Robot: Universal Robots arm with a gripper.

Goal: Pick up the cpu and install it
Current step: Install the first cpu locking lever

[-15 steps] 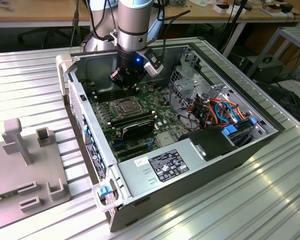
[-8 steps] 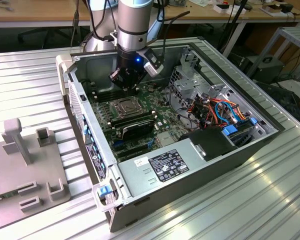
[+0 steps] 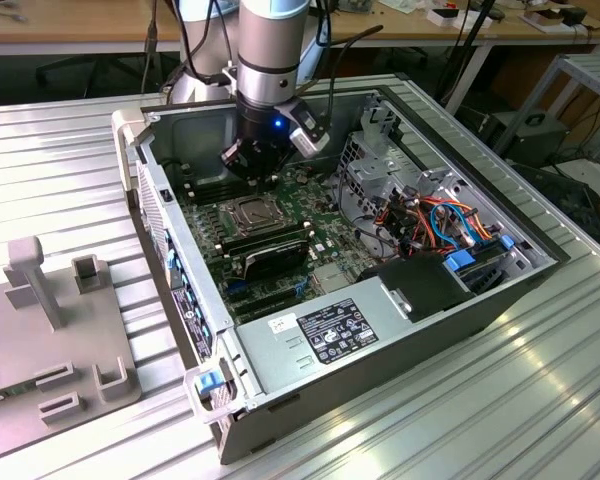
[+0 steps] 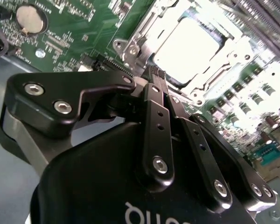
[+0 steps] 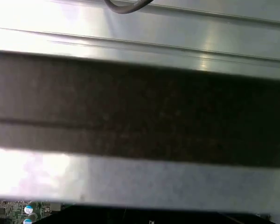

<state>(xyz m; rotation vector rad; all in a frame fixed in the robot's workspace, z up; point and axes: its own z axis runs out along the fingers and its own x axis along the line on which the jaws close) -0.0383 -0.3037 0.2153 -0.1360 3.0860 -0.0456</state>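
Note:
The cpu (image 4: pixel 189 44), a square silver plate, lies in its socket on the green motherboard (image 4: pixel 74 32), framed by the metal socket bracket (image 4: pixel 130 49). In the exterior view the cpu (image 3: pixel 252 212) sits in the open computer case (image 3: pixel 380 350), near the case's wall on the exterior view's left. My gripper (image 3: pixel 252 170) hangs just above and behind the socket. In the second wrist view the black fingers (image 4: pixel 156 121) meet at their tips, so the gripper (image 4: pixel 154 74) is shut with nothing between them, a short way off the socket's edge.
A power supply (image 3: pixel 330 330) fills the case's near end. A drive cage with coloured cables (image 3: pixel 440 225) stands at the exterior view's right. Dark memory modules (image 3: pixel 270 250) lie beside the socket. A grey fixture (image 3: pixel 50 330) rests on the ribbed aluminium table (image 3: pixel 460 420).

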